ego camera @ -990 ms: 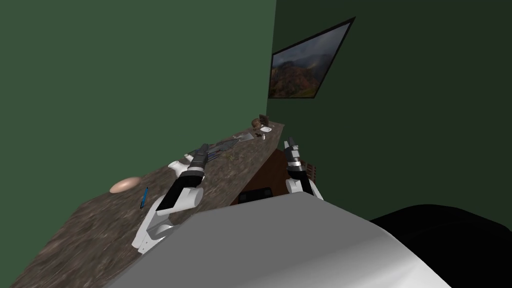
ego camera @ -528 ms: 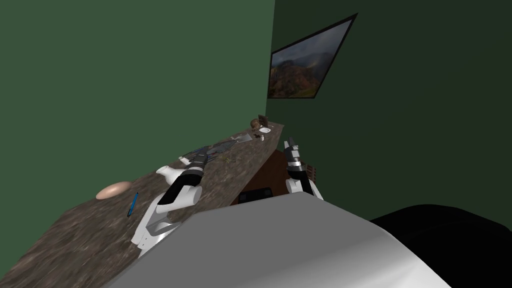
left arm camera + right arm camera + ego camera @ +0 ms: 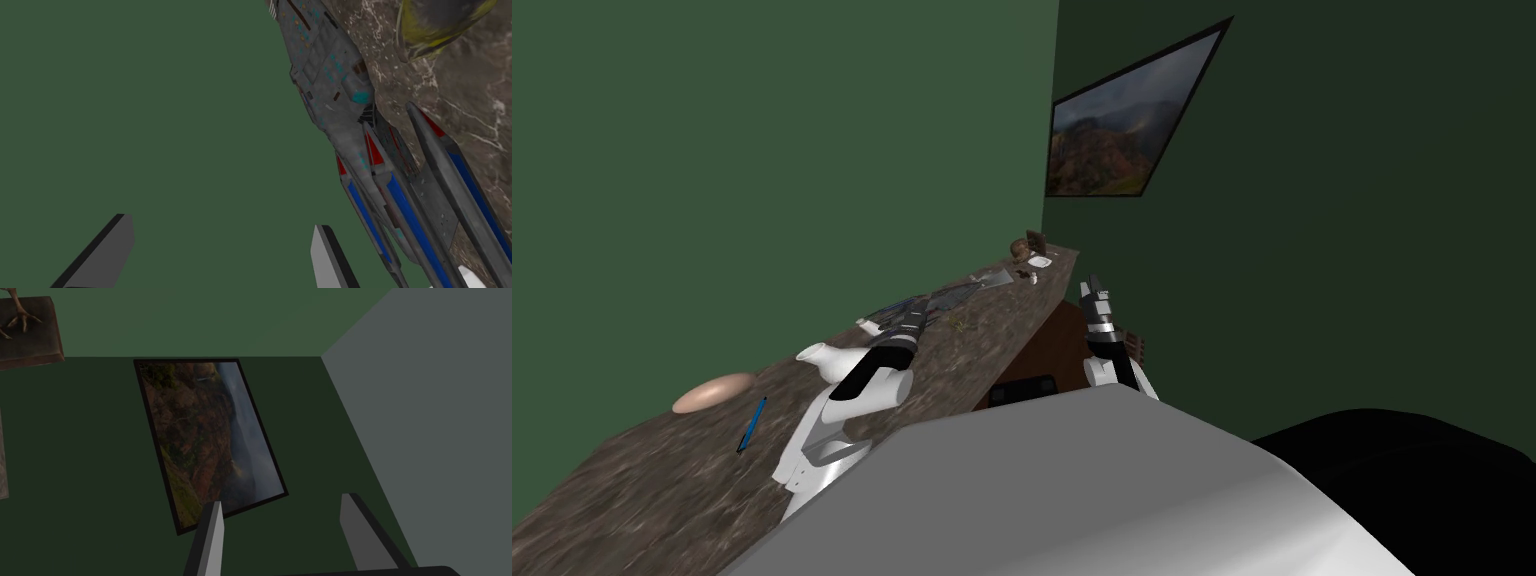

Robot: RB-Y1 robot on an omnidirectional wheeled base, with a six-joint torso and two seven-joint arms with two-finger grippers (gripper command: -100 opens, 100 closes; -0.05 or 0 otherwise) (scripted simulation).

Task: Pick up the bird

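So the robot stands alongside a long dark marbled counter point(image 3: 662, 470) that runs against the green wall to the far corner. The bird point(image 3: 1026, 245) is way down at that far end, a small brown shape just beside a little white dish point(image 3: 1039, 261), well apart from both grippers.

The left gripper point(image 3: 914, 315) hangs over the counter by the wall side, fingers spread wide with nothing between them. The right gripper point(image 3: 1090, 288) sits out past the counter's front edge in open space, also open and empty.

The left wrist view shows the left gripper point(image 3: 222, 232) just beside a grey model spaceship point(image 3: 340, 100) with blue and red stripes, plus a yellow-green rounded thing point(image 3: 435, 25) beyond it – hard to tell what. The right wrist view, past the right gripper point(image 3: 282, 503), catches clawed feet on a brown base point(image 3: 30, 343).

Nearer the robot on the counter lie a white object point(image 3: 824, 360), a pink dome point(image 3: 712, 392) and a blue pen point(image 3: 750, 425).
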